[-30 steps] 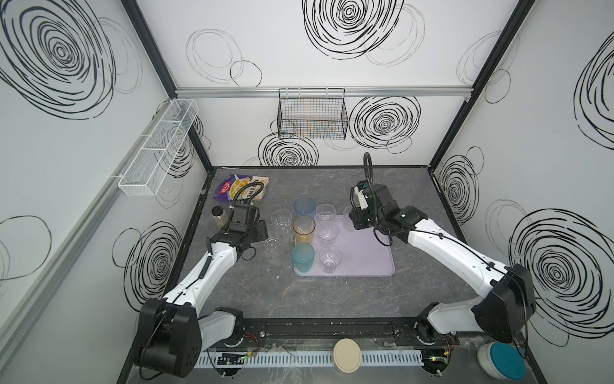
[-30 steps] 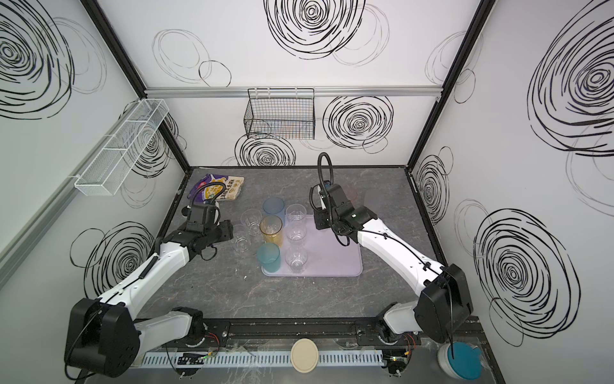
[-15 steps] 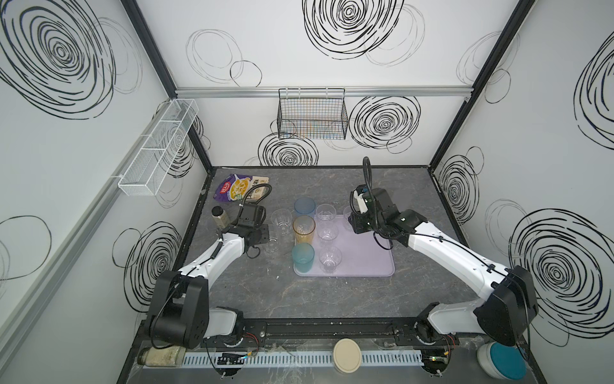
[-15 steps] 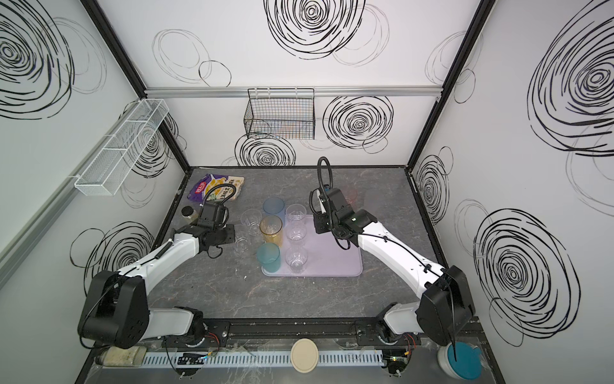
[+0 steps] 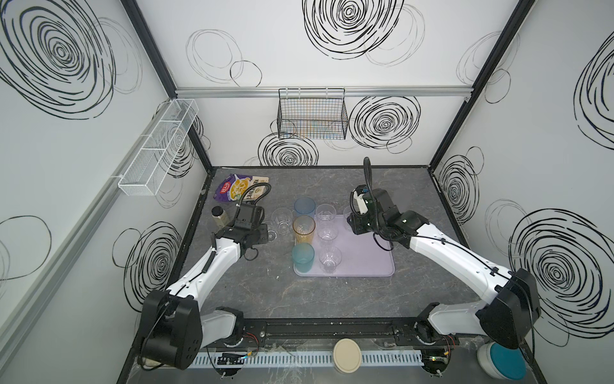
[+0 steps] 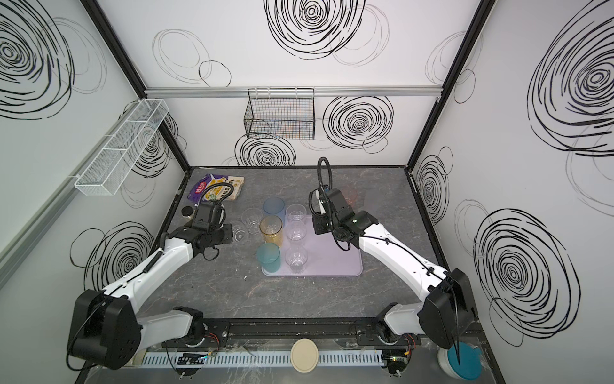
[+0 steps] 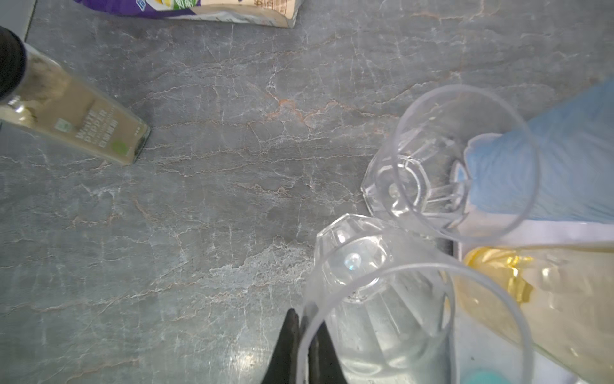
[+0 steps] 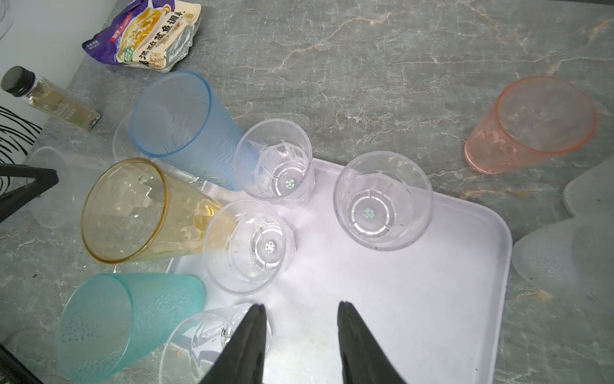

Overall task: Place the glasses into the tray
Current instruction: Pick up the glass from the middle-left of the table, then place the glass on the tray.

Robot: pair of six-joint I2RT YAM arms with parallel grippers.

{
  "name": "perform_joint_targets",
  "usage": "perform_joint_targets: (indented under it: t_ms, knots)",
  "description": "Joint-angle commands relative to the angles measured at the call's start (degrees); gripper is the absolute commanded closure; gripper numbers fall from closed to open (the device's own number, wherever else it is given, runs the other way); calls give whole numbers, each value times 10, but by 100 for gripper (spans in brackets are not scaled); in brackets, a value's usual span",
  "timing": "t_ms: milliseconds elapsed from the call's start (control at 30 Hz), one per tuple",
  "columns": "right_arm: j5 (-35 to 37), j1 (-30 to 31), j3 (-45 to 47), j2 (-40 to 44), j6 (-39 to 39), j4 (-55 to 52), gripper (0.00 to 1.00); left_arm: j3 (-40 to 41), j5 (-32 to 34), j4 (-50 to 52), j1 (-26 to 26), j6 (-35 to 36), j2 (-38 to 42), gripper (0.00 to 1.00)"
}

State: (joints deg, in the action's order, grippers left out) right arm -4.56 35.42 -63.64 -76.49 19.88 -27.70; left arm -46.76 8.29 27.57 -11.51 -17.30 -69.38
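Left pincer (image 7: 304, 320) has closed on clear glass (image 7: 375, 299); tray (image 8: 465, 299) holds tumblers (image 8: 382, 202).

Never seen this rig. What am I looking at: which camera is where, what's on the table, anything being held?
Two white robot arms, the left arm and the right arm, stand at the near edge of a grey table, each ending in a two-fingered claw. The two wide pictures come from one overhead stereo camera; the two close-ups come from cameras on the wrists. On the table lies a lavender tray with clear glasses, an amber glass and a teal glass on it; a pink glass, a pepper jar and a noodle packet sit off it. The left claw is shut on the rim of a clear glass beside the tray. The right claw hangs open above the tray, holding nothing.
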Motion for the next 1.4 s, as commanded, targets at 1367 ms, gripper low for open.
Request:
perform_joint_targets:
  t_ms: [1367]
  knots:
    - [-178,-349,171,160,111,101,52,-431,76,4,-446,8,-390,100]
